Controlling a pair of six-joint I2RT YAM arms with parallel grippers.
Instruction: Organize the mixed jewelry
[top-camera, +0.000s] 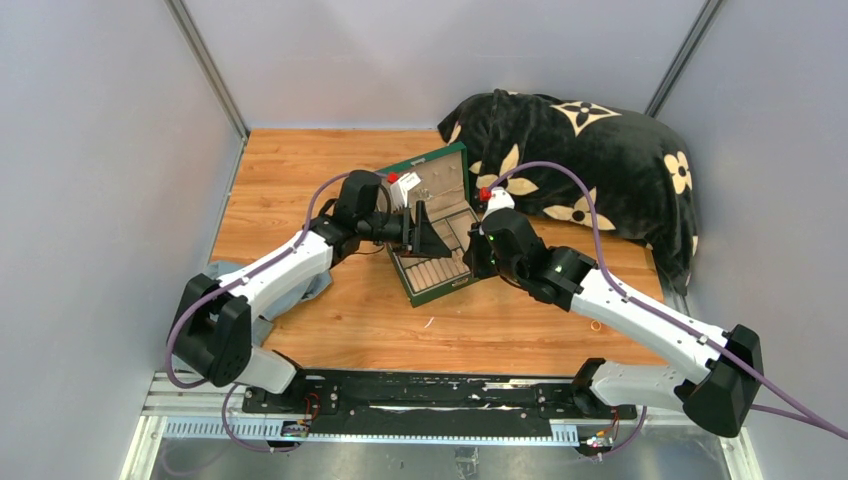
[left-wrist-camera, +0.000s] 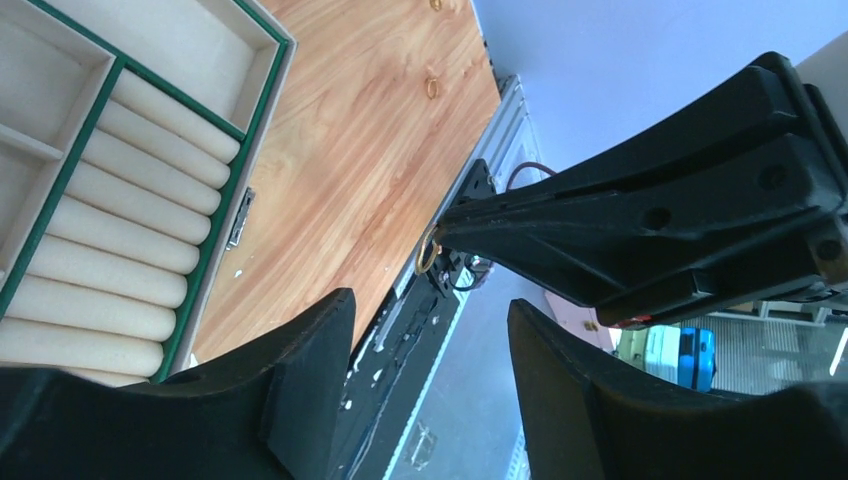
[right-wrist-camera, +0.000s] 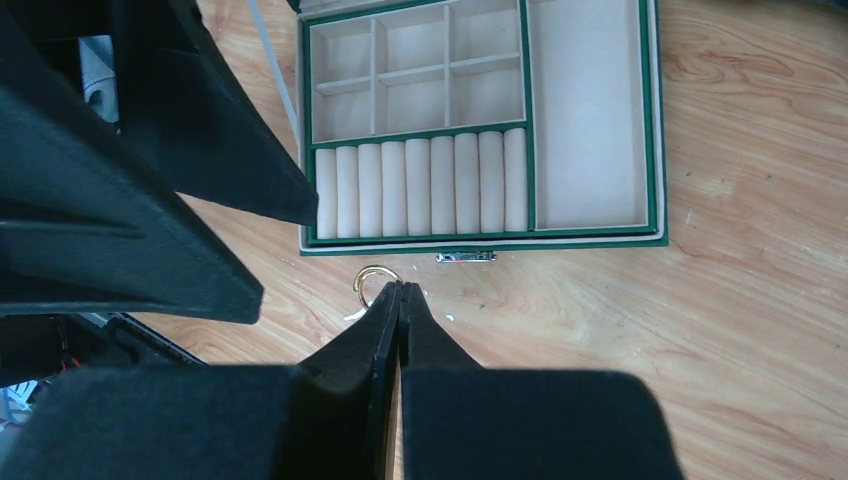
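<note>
Right end effector (right-wrist-camera: 400, 290) nearest the lens in its wrist view: black fingers pressed flat together, no gap, pinching the gold ring (right-wrist-camera: 368, 277) at the very tips. Most of the ring's loop sticks out past the tips, leaning left and pointing toward the latch side of the green box (right-wrist-camera: 550, 238). Here it shows as a partial oval. In the left wrist view the same ring reads as a narrow ellipse, nearly edge-on, its long dimension running up and down the frame, with its hole facing sideways. The ring is carried just in front of the box's metal clasp (right-wrist-camera: 465, 257), outside the box and over the bare wood of the table (top-camera: 300, 180); it is held well above the wood. Left end effector (left-wrist-camera: 430, 300) has its fingers spread wide, holding nothing, and sits close opposite the right one, with the ring in line with its gap. The box lies open, and its row of cream ring rolls (right-wrist-camera: 420, 195) runs parallel to the clasp edge. A loose gold loop (left-wrist-camera: 432, 88) lies on the table well apart from the box. Black flowered blanket (top-camera: 600, 160) at the far right corner.
</note>
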